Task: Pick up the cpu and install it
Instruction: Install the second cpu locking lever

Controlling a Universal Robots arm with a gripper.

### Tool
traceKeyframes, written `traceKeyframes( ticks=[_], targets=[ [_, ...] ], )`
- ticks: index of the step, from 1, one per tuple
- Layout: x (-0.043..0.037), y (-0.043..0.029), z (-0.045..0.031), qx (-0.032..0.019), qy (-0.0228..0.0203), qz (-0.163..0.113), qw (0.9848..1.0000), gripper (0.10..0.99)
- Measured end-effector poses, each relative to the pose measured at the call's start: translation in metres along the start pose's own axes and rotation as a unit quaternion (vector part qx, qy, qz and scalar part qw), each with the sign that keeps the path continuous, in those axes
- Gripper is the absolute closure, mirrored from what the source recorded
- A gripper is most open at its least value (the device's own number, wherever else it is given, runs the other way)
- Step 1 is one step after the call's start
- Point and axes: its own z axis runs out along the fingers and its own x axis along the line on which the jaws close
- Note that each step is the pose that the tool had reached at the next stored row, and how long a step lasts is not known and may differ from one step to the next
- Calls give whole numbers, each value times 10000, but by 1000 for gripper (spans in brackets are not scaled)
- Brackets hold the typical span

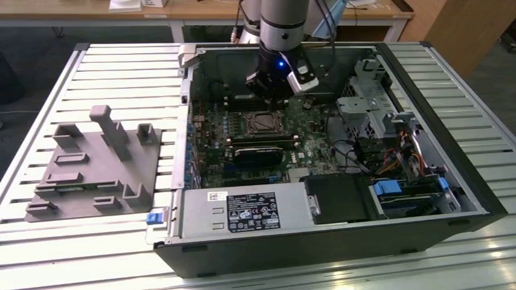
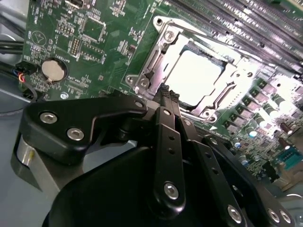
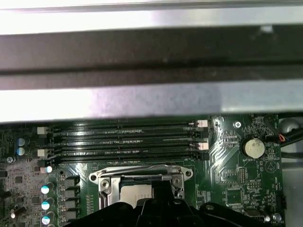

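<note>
Hovering tool (image 2: 166, 94) over (seemingly seated) cpu (image 2: 194, 75)

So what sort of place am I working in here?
Probably a lab or workshop test bench for PC assembly. An open computer case lies on a slatted metal table, a grey parts fixture sits beside it, and wooden desks stand behind.

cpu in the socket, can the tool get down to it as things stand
Probably yes. The tool hangs just above the cpu, which lies in the open socket frame with its silver top bare, and nothing sits between them.
</note>
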Motion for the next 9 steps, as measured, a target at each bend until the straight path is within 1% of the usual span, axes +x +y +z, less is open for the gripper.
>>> traceKeyframes(
  ticks=[6,9],
  targets=[
    [-4,-63,-3,0,0,0,10000,980],
    [-4,-67,-23,0,0,1,10000,980]
  ],
)
